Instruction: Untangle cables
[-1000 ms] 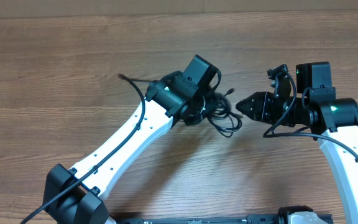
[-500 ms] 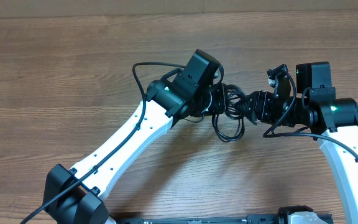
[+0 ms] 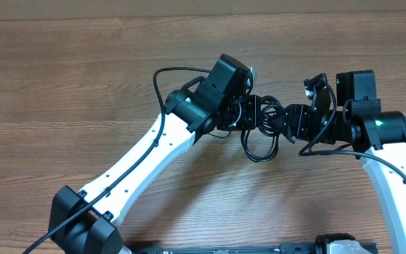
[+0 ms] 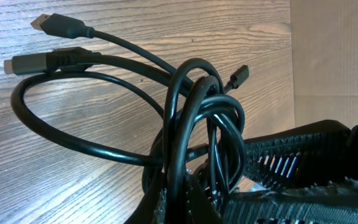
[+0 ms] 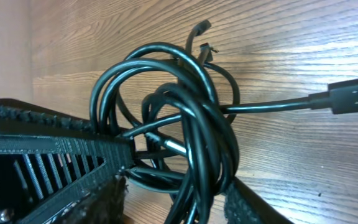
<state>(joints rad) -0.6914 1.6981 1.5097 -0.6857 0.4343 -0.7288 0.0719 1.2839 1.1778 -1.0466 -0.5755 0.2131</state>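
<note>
The cables (image 3: 258,147) are a knot of thin black cords hanging between my two grippers at mid-table, with loops drooping toward the front. My left gripper (image 3: 251,116) is shut on the cables; in the left wrist view the strands (image 4: 194,93) run down into its jaws (image 4: 185,202). Three plug ends (image 4: 55,25) (image 4: 42,62) (image 4: 241,73) stick out over the wood. My right gripper (image 3: 279,121) meets the knot from the right. In the right wrist view the bundle (image 5: 191,112) sits between its fingers (image 5: 253,208), against one pad, with a gap on the other side. Its jaws (image 5: 178,186) stand part open.
The wooden table (image 3: 62,85) stretches bare to the left and the front. One cable with a plug (image 5: 353,96) leads off to the side in the right wrist view. The left arm's own black wire (image 3: 157,81) arches up beside its wrist.
My left gripper has carried the knot to the right, up to the right gripper. The right fingers, a second ago clear of the cords, now straddle the bundle.
</note>
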